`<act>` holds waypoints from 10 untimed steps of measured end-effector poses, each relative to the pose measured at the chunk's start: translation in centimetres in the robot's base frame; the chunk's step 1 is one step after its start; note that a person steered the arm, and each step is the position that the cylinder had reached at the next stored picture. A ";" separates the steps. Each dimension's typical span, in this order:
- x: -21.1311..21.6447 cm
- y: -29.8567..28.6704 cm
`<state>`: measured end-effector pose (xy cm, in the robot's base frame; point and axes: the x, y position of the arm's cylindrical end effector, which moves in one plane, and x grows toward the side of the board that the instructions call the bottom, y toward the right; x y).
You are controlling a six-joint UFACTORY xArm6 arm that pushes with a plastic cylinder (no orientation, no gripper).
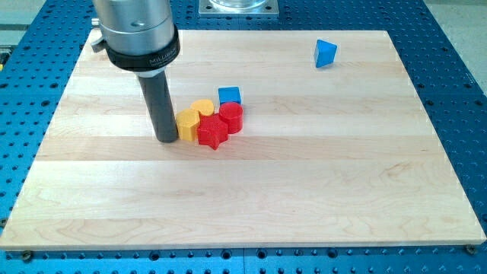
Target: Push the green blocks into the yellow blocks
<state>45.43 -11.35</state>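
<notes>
Surface: pale wood board, plank seams running across the view, sitting on a blue perforated base plate that shows on all sides. Grey metal mount at 12 o'clock just past the board's far edge. No containers on the board.

Going left to right:

- Arm housing, silver with a black collar, comes in at the view's top left. The dark rod drops from it; my tip is down on the surface, left of board centre. The rod is my gripper; can't tell its open or closed state from this view.
- Yellow block, roughly hexagonal, is at 3 o'clock from my tip, touching it or just beside it; can't tell which.
- Second yellow block, rounded, at about 1 o'clock from the first, touching it.
- Red block, star-like, at 3 o'clock from the first yellow, pressed against it.
- Red block, cylinder-like, at 1 o'clock from the star, touching it.
- Blue block, cube, at 12 o'clock of the red cylinder, at the back of the cluster.
- Blue block, wedge or triangular shape, alone at the board's 1 o'clock, well apart from the cluster.

Task things: both yellows sit in that centre cluster right next to my tip. Green blocks: none show in this view; can't tell if any are hidden behind the arm.
</notes>
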 end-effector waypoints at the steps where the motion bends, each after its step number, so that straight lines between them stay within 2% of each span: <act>1: -1.5 -3.3; 2: -7.7 -7.2; 3: -11.9 -8.6; 4: -15.5 -10.6; 5: -16.8 -9.0; 7: -10.4 -5.8; 8: -14.6 -5.7; 9: -13.5 -4.1; 10: -9.4 -1.8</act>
<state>36.03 -13.15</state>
